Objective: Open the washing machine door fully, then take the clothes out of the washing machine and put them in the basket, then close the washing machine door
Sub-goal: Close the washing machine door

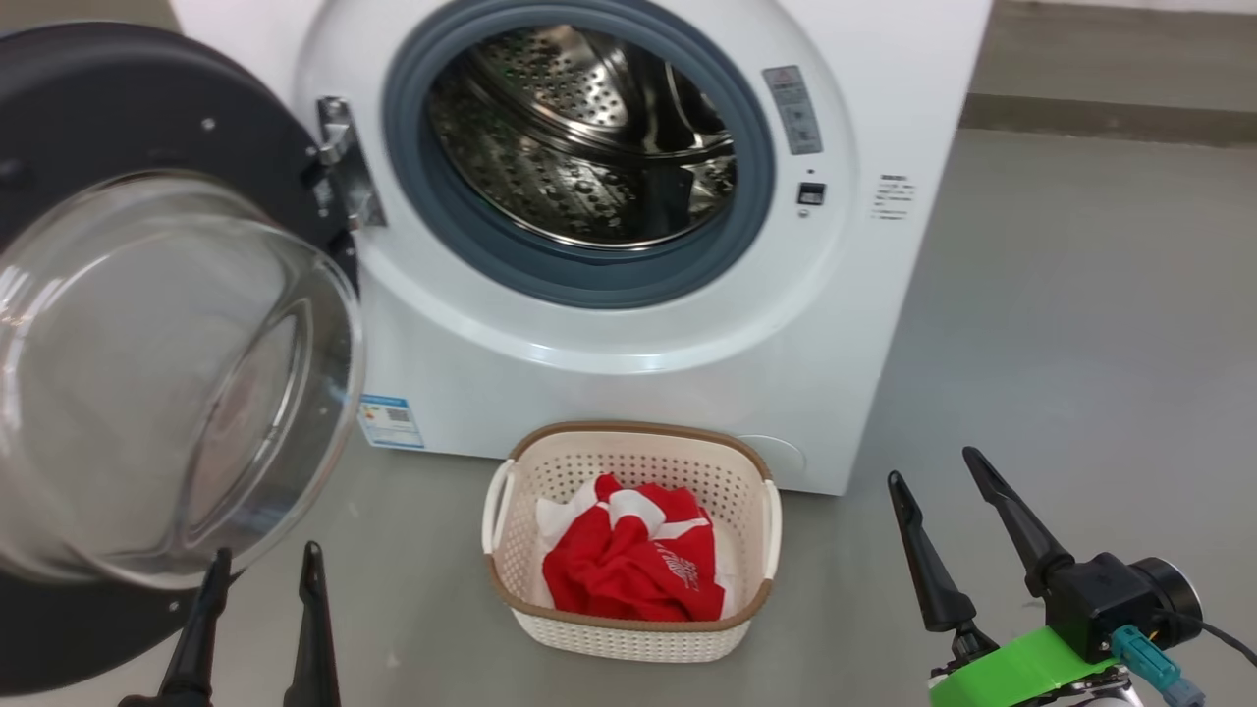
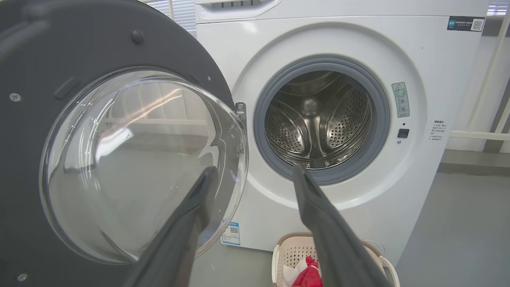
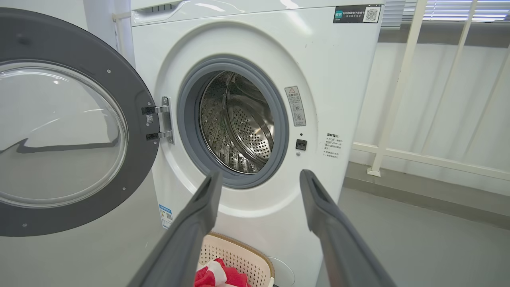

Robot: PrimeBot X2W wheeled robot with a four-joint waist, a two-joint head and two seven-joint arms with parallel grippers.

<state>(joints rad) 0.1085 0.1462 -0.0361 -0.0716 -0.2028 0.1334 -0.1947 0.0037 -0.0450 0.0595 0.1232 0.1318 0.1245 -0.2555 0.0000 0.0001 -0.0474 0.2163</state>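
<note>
Head: washing machine door (image 1: 108, 108) stands wide open at left, glass bowl facing out. washing machine (image 1: 628, 373) drum exposed. basket (image 1: 638, 643) on the floor (image 1: 1080, 344) just in front, clothes (image 1: 628, 570) inside it. Left gripper (image 1: 267, 552) near the door's lower edge, right gripper (image 1: 932, 466) right of the basket. Both jaws apart, holding nothing.
Left wrist: jaws spread, empty, framing the door glass edge and drum opening.
Right wrist: jaws spread wide, empty, basket low between them.

Both arms sit low, the left gripper (image 1: 263, 574) at seven o'clock with its two dark fingers parted and pointing to twelve, the right gripper (image 1: 933, 469) at five o'clock, fingers likewise parted, leaning toward eleven.
</note>
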